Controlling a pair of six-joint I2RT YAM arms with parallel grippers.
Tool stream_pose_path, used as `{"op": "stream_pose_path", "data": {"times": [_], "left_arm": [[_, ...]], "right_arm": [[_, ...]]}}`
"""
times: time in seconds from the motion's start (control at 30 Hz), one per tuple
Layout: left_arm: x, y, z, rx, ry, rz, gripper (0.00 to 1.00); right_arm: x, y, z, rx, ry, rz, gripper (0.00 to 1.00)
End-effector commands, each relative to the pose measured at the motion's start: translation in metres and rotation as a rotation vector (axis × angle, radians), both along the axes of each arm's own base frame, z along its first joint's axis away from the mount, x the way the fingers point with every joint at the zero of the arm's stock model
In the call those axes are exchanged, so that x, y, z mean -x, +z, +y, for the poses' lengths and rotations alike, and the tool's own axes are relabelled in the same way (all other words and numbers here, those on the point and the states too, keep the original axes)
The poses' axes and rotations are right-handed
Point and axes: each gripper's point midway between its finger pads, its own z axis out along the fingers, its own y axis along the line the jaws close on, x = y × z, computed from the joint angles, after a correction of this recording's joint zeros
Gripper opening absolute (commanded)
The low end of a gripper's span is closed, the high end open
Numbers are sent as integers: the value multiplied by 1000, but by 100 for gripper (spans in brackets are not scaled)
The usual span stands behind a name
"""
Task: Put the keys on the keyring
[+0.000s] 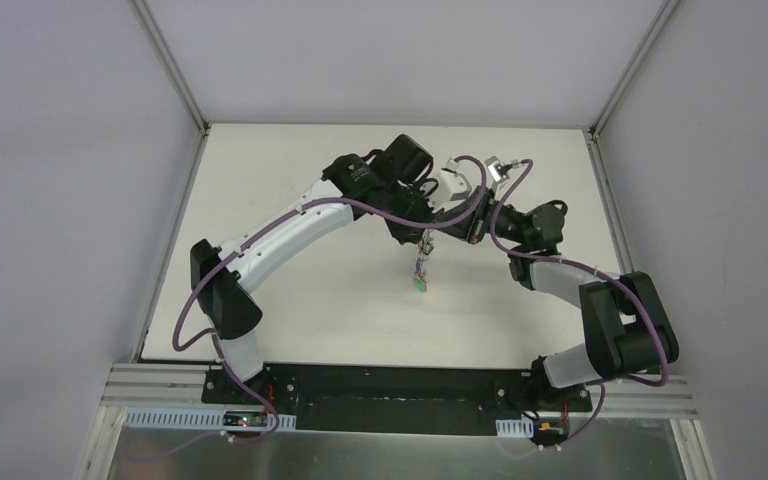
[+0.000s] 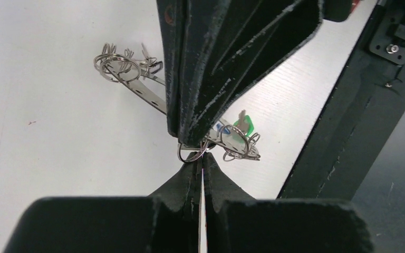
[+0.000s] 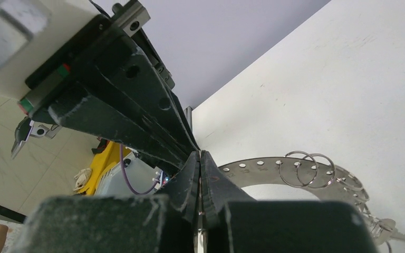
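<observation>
While the left tool and right tool, both pressed shut, meet tip-to-tip, the keyring runs crosswise between them.

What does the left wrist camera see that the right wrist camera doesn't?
Only the left wrist view shows the green tag beside the fingertips. Only the right wrist view looks past the table to something yellow in the room. Both show the keyring, a flat metal strip with holes, and the left gripper and right gripper shut, meeting tip to tip.
</observation>
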Motion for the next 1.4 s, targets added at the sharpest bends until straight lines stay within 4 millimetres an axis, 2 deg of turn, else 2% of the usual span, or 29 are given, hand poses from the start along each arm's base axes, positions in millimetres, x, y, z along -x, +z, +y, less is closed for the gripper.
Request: {"op": "stream_pose_path", "data": {"times": [0.0, 0.4, 0.6, 0.63, 0.67, 0.93, 1.2, 1.37], "left_arm": [[-9, 7, -9, -9, 30, -61, 0], [-16, 4, -17, -25, 79, -60, 0], [-23, 5, -15, -35, 128, -79, 0], [-24, 6, -14, -35, 136, -85, 0], [-24, 7, -13, -32, 142, -91, 0], [-8, 12, -12, 25, 94, -45, 0], [7, 27, -1, 88, 24, -37, 23], [7, 36, 7, 143, 6, -43, 36]], "right_arm": [[-1, 24, 0, -39, -25, -76, 0], [-11, 9, 0, -18, -65, -7, 0], [-12, 5, 0, -5, -69, -14, 0], [14, -4, 1, 48, 76, -38, 0], [-9, 4, -1, 5, -53, -30, 0], [-9, 16, -10, -8, -73, -114, 0], [1, 26, -15, -3, -35, -214, 0], [8, 33, -16, -1, -3, -253, 0]]}}
